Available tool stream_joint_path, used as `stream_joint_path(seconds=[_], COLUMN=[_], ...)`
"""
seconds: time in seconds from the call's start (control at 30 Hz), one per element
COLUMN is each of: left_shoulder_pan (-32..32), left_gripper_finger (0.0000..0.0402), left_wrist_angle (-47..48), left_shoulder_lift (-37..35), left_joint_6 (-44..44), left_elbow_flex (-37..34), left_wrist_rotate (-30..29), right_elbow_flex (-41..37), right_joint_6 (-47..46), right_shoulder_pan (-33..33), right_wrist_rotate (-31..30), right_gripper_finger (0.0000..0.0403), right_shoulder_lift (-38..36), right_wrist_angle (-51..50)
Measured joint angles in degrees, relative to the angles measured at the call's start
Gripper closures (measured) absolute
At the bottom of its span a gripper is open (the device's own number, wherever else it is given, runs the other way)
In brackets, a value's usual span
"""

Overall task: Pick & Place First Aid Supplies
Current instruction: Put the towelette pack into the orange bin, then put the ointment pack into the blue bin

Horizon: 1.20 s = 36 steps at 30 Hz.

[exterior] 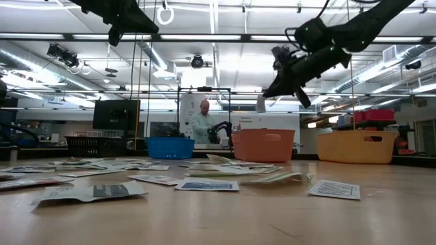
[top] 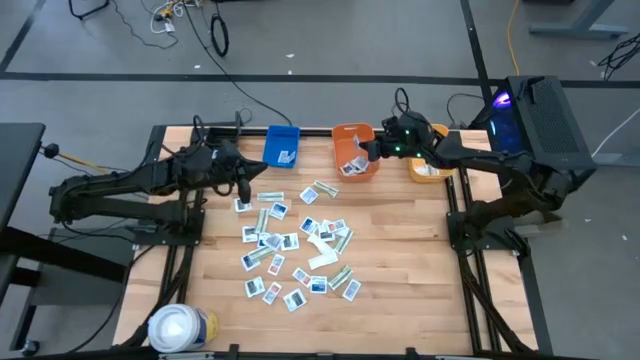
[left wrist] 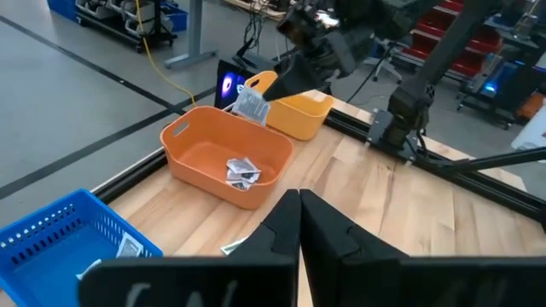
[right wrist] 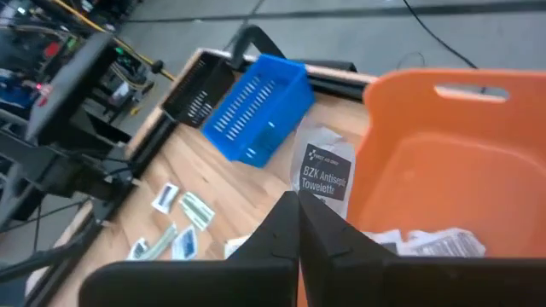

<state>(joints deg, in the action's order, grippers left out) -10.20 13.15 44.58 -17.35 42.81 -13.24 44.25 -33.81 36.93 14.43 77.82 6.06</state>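
The first aid supplies (top: pixel 295 250) are many small flat packets that lie scattered on the wooden table's middle. Some more lie in the orange bin (top: pixel 368 172) and the blue bin (top: pixel 283 145). My right gripper (right wrist: pixel 299 203) is high over the orange bin (right wrist: pixel 478 162), shut on one white packet printed "BZK Antiseptic Towelette" (right wrist: pixel 325 170). The left wrist view shows that packet (left wrist: pixel 250 104) above the bin. My left gripper (left wrist: pixel 299 205) is raised over the table's far left part (top: pixel 240 182), shut with nothing between its fingers. My right gripper pinches one end of the white packet (right wrist: pixel 309 193) between its two fingertips. The fingers come from the table's right, slanting somewhat down. The packet sticks out past the fingertips and hangs clear (exterior: pixel 261 103) above the orange bin.
A yellow bin (top: pixel 430 168) stands right of the orange one, along the far edge. A large tub with a white lid (top: pixel 180 328) sits at the near left corner. Bare wood lies at the near right. A person (exterior: pixel 202 124) stands in the room beyond the table.
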Motion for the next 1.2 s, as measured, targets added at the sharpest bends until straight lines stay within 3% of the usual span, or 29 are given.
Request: stream_joint_path(seconds=[0.2, 0.4, 0.5, 0.73, 0.87, 1.2], left_shoulder_pan=[-0.3, -0.3, -0.3, -0.3, -0.3, -0.2], left_gripper_finger=[0.0393, 0.0382, 0.0385, 0.039, 0.0388, 0.0389], left_wrist_angle=[0.0, 0.0, 0.0, 0.0, 0.0, 0.0], left_shoulder_lift=[0.0, 0.0, 0.0, 0.0, 0.0, 0.0], left_joint_6=[0.0, -0.2, -0.4, -0.4, -0.4, -1.7], left_elbow_flex=[0.0, 0.0, 0.0, 0.0, 0.0, 0.0], left_wrist_rotate=[0.0, 0.0, -0.5, -0.6, -0.6, -0.6], right_elbow_flex=[0.0, 0.0, 0.0, 0.0, 0.0, 0.0], right_joint_6=[-0.2, -0.5, 0.5, 4.4, 6.6, 12.3], right_shoulder_pan=[0.4, 0.4, 0.4, -0.1, -1.2, -8.7], right_wrist_rotate=[1.4, -1.7, -2.2, -1.3, 3.6, 10.8], right_gripper_finger=[0.0403, 0.0394, 0.0364, 0.0252, 0.0209, 0.0215], right_shoulder_lift=[5.1, 7.3, 7.2, 7.2, 7.2, 5.7], right_wrist_angle=[1.3, 1.1, 1.4, 2.0, 5.5, 15.4])
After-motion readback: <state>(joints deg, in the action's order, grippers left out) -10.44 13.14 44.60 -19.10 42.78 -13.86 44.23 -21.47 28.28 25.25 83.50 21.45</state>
